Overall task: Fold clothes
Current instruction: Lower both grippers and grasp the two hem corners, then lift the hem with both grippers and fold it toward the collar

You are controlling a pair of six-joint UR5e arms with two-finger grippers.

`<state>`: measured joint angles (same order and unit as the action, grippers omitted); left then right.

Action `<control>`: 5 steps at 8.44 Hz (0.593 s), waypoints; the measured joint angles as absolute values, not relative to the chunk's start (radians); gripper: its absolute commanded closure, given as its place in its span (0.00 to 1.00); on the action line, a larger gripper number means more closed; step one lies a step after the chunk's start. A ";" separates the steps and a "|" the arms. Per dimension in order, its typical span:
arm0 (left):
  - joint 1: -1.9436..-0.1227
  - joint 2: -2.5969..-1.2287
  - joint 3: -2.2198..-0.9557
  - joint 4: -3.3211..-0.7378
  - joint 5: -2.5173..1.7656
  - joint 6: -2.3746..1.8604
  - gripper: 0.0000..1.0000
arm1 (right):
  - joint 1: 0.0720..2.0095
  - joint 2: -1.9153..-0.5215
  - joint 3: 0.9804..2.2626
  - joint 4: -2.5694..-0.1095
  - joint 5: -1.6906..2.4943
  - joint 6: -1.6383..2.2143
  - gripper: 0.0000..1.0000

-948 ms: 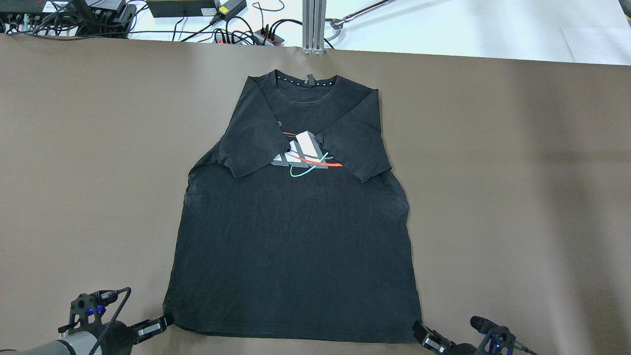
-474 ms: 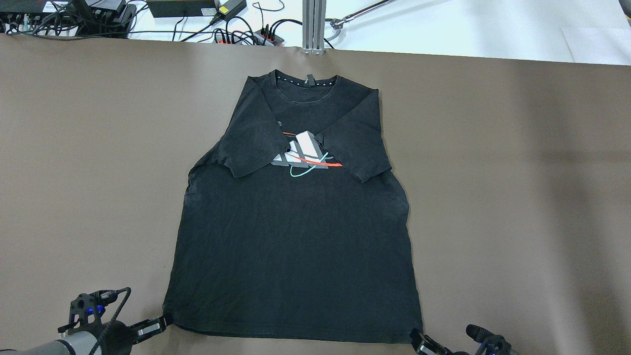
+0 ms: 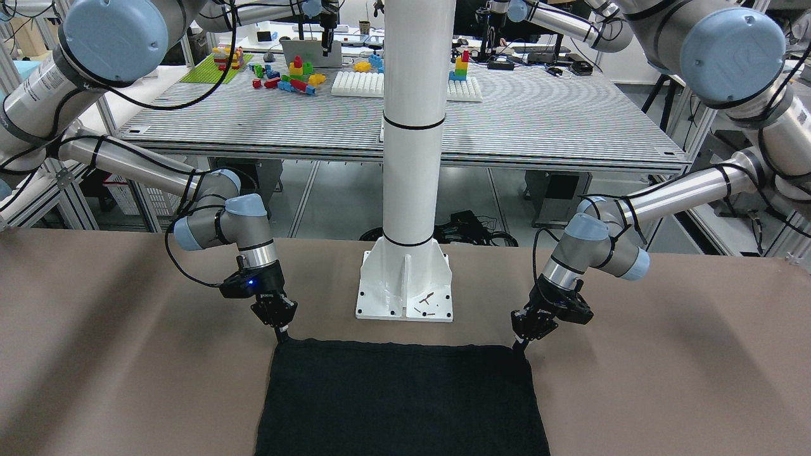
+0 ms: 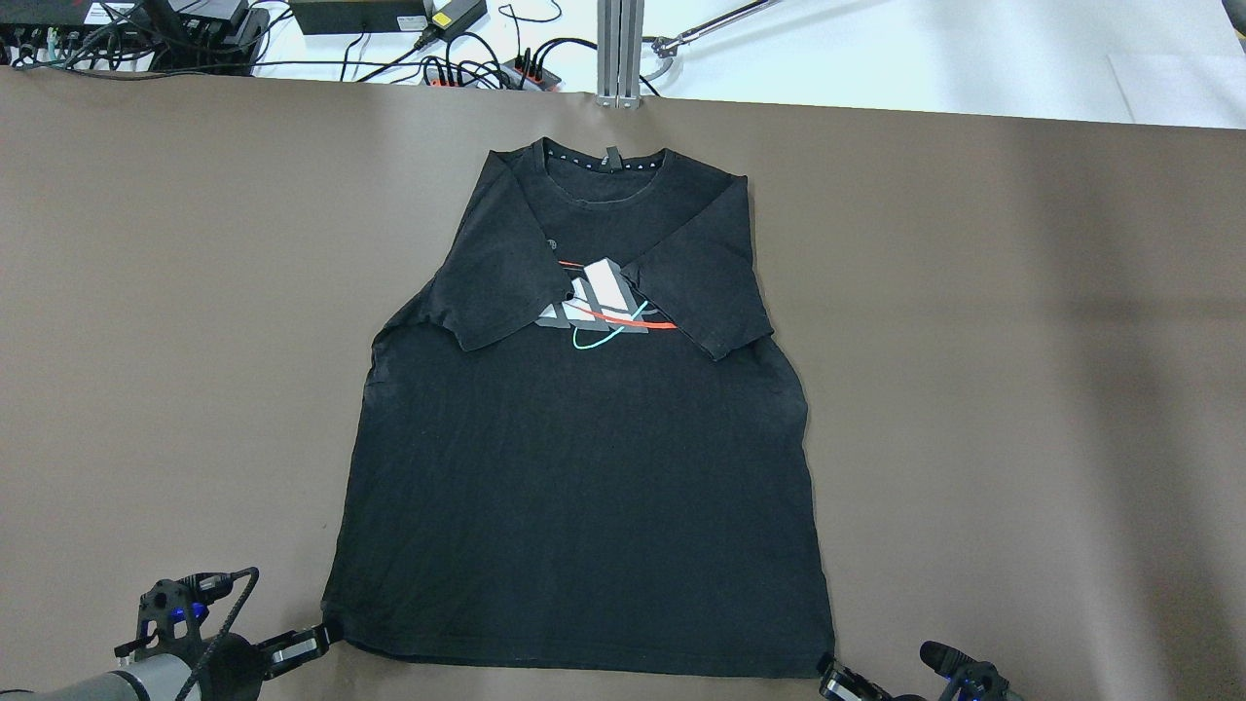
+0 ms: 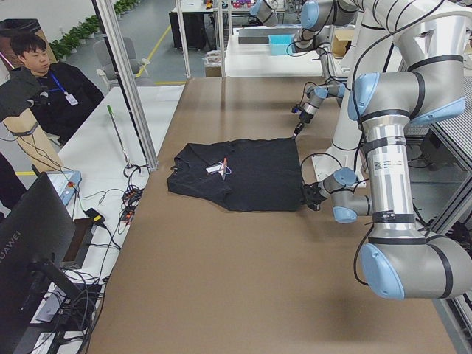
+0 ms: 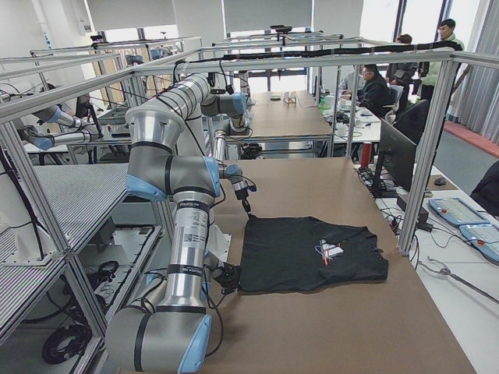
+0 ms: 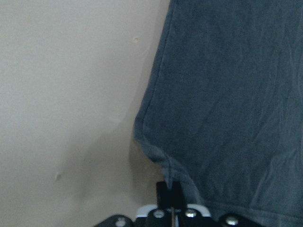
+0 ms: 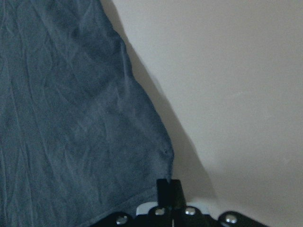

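Note:
The clothes are one black T-shirt (image 4: 584,487) with a grey, red and teal chest print, lying flat with both sleeves folded onto the chest. It also shows in the front view (image 3: 399,399). My left gripper (image 4: 326,635) is shut on the hem's left corner, seen in the left wrist view (image 7: 171,195) and on the right of the front view (image 3: 523,342). My right gripper (image 4: 829,674) is shut on the hem's right corner, seen in the right wrist view (image 8: 169,185) and on the left of the front view (image 3: 280,335). Both corners lie low at the table.
The brown table (image 4: 1022,389) stretches wide on both sides of the shirt. The white pillar's base plate (image 3: 405,297) stands just behind the hem, between the grippers. Cables and power strips (image 4: 487,68) lie beyond the far edge. An operator (image 5: 44,81) sits past the table.
My right gripper has closed on the hem's right corner. My left gripper has not moved.

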<state>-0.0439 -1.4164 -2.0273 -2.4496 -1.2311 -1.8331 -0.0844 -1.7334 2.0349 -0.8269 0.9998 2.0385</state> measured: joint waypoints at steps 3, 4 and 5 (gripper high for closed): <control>-0.089 -1.416 -2.117 -2.417 -1.274 -1.808 1.00 | -0.055 -1.726 2.168 -0.900 1.010 1.924 1.00; -0.142 -1.422 -2.167 -2.364 -1.335 -1.786 1.00 | 0.000 -1.685 2.233 -0.975 1.046 1.837 1.00; -0.214 -1.448 -2.204 -2.291 -1.415 -1.767 1.00 | 0.080 -1.624 2.268 -1.052 1.117 1.760 1.00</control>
<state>-0.2142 -1.4484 -2.2038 -2.2910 -1.4148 -1.7672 0.0798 -1.6242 2.2679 -1.0524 1.1171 1.7598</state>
